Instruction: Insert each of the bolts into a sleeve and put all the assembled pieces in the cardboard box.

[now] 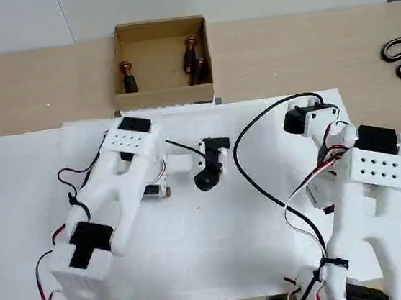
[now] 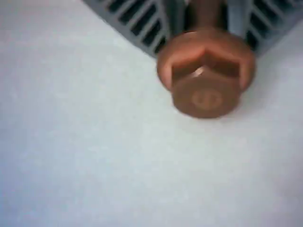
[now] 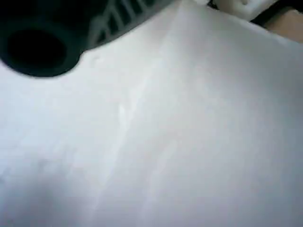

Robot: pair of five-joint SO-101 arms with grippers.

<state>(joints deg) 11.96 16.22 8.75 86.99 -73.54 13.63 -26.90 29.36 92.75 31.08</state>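
The left gripper (image 2: 208, 21) is clamped on the copper bolt's (image 2: 206, 78) shank. The head pokes out past the jaws, low over the white paper (image 2: 94, 161), likely a carrying hold. A black sleeve (image 3: 35, 47) lies against the right gripper (image 3: 109, 19); whether it is gripped I cannot tell. The cardboard box (image 1: 167, 94), at twelve o'clock from the left gripper, holds assembled pieces (image 1: 128, 77) with open floor between them.

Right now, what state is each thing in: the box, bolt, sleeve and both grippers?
cardboard box: open, three assembled pieces inside.
bolt: clamped in left gripper, head free.
sleeve: bore empty, held in right gripper.
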